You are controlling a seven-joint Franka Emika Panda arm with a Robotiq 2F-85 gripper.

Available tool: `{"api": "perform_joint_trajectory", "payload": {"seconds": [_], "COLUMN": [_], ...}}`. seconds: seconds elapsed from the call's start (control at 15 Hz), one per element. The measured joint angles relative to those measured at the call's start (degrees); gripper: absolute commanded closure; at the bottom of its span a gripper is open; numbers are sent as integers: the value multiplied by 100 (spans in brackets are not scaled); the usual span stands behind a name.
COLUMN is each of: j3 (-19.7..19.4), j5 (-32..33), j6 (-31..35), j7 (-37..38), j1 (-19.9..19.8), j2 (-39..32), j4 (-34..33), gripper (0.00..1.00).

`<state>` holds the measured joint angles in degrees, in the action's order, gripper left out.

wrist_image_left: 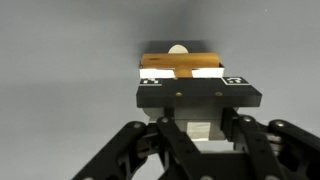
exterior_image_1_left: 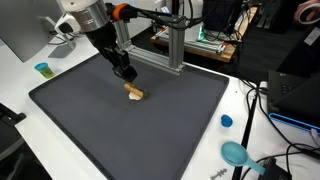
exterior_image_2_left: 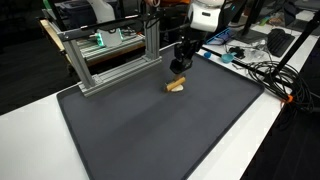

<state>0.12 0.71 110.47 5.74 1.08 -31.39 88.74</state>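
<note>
A small tan wooden roller [exterior_image_1_left: 134, 94] [exterior_image_2_left: 177, 85] is held above the dark mat [exterior_image_1_left: 130, 130] [exterior_image_2_left: 160, 130] in both exterior views. My gripper [exterior_image_1_left: 125, 72] [exterior_image_2_left: 178, 68] holds it between its fingers. In the wrist view the gripper [wrist_image_left: 200, 126] has its fingers [wrist_image_left: 166, 128] closed on the wooden roller's black plate with white markers [wrist_image_left: 197, 96]. Beyond that plate the wooden roller [wrist_image_left: 180, 62] shows between the fingers, partly hidden by the plate.
An aluminium frame [exterior_image_1_left: 170, 45] [exterior_image_2_left: 110, 60] stands at the mat's far edge. On the white table are a blue cup [exterior_image_1_left: 42, 69], a blue cap [exterior_image_1_left: 226, 121] and a teal object [exterior_image_1_left: 236, 153]. Cables [exterior_image_2_left: 262, 68] lie beside the mat.
</note>
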Motion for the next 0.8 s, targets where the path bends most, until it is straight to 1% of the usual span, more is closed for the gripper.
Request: {"api": "perform_joint_trajectory", "payload": {"seconds": [0.47,0.67,0.8], "j3": [-5,-6,-5], "j5": [-19,-67,-97], "j6": [-785,-971,-955], "j7": [161,119,-34], "j1": [2,-11,-29], "j2": [-267,-296,-235], "j4": [-178,-213,-173], "gripper": [78,78,78]}}
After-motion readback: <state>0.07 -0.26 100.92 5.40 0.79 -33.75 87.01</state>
